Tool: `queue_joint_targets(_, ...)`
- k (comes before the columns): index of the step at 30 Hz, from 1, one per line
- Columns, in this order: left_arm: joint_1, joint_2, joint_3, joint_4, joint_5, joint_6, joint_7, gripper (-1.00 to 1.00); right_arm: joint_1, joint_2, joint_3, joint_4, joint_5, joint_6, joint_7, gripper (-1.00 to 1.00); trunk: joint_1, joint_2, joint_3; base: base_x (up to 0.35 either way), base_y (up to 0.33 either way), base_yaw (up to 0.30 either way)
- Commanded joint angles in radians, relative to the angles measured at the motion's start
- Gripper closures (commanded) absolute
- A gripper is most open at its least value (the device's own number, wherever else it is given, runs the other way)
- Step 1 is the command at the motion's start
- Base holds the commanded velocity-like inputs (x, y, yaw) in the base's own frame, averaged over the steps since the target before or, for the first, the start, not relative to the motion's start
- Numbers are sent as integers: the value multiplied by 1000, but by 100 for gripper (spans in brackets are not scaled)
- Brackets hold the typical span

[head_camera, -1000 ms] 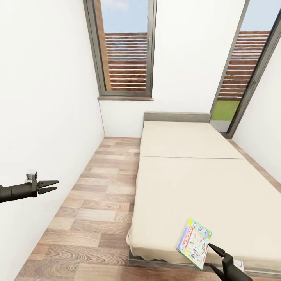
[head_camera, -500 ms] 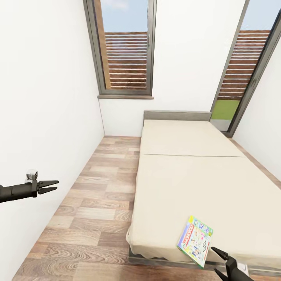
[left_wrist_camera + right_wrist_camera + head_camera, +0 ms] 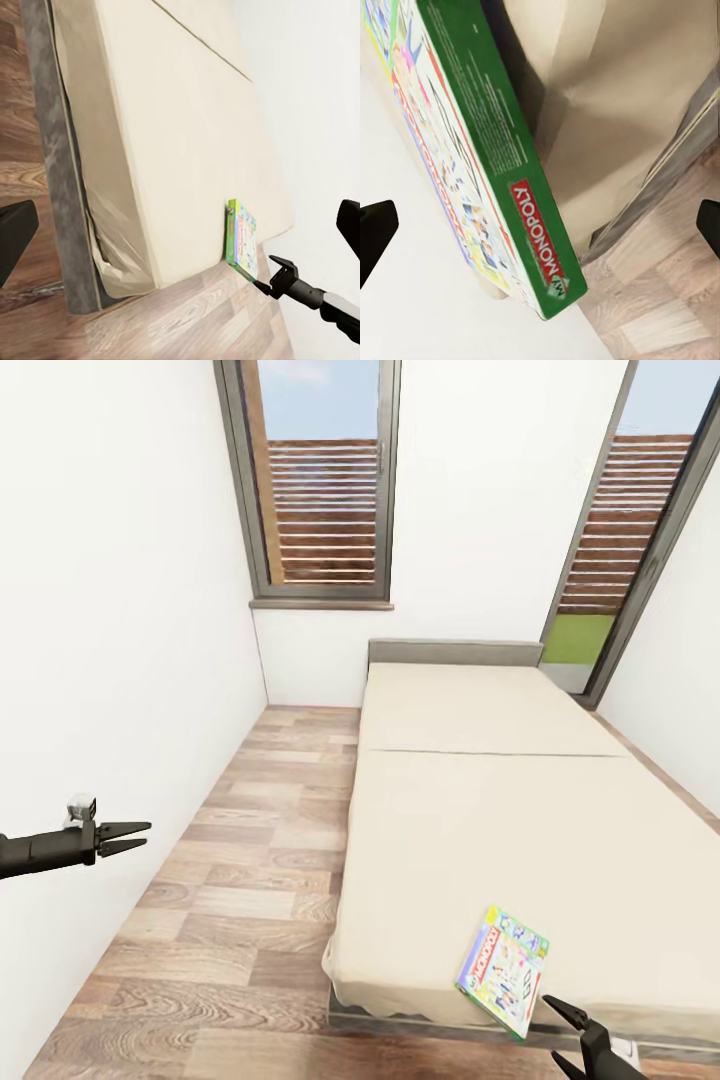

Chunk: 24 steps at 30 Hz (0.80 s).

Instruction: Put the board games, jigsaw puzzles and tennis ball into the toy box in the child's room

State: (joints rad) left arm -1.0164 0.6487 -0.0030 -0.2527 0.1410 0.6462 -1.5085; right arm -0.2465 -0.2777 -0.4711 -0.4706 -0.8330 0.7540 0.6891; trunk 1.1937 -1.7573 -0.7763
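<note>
Monopoly board game (image 3: 503, 971) lies flat near the foot corner of the bed (image 3: 500, 830), its green edge close to the mattress rim, as the right gripper (image 3: 565, 1040) hovers just beside it with jaws spread wide and nothing held. The left gripper (image 3: 125, 837), jaws parted and empty, hangs well apart over the plank floor (image 3: 240, 880). A clean pickup likely calls for straddling the box's overhanging edge squarely before closing.
</note>
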Motion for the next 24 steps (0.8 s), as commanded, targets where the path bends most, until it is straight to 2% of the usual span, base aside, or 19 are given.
queue_joint_targets(1, -1, 0, 0, 0, 1, 11, -4, -100, -1, 0, -4, 0, -1, 6, 1, -100, 4, -8, -4, 0, 0, 0)
queue_joint_targets(8, -1, 0, -1, -5, 1, 10, -17, -100, -1, 1, -5, 1, -1, 5, 2, -100, 31, -57, -26, 0, 0, 0)
queue_joint_targets(15, -1, 0, 1, -6, 0, 9, -62, -100, -1, 2, -7, 1, -1, 1, 4, -100, 58, -106, -48, 0, 0, 0)
queue_joint_targets(19, -1, -1, 4, -6, -1, 8, -62, -100, -1, 4, -11, 1, -2, -10, 4, -100, 73, -134, -60, 0, 0, 0)
queue_joint_targets(24, -1, -3, 6, -6, -1, 4, -62, -100, 0, 4, -16, 1, -2, -27, 10, -100, 73, -134, -60, 0, 0, 0)
